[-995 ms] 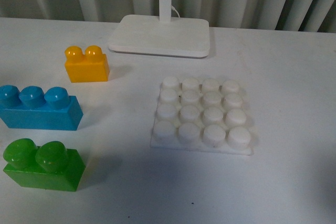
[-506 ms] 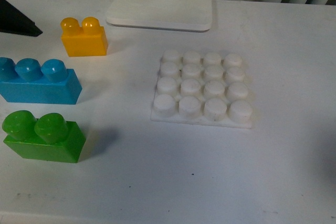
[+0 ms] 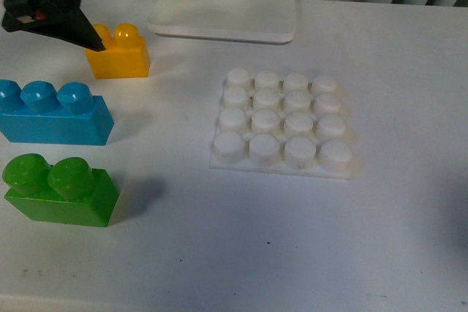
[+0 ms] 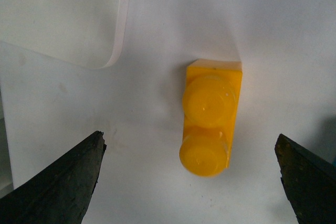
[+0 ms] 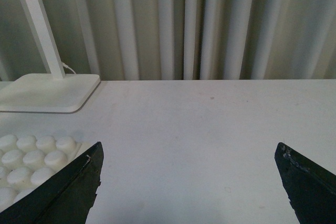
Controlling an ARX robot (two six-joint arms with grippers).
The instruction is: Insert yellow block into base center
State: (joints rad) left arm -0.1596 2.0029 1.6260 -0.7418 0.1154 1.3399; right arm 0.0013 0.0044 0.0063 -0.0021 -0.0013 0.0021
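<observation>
Hardly begun: hovering with left gripper (image 4: 189, 139) spread wide over the yellow block (image 3: 119, 52), untouched on the tabletop (image 3: 219, 253), well apart from the bare base (image 3: 281, 118); grasping, carrying, inserting remaining.

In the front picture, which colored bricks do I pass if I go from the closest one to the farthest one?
green brick → blue brick → yellow block
</observation>
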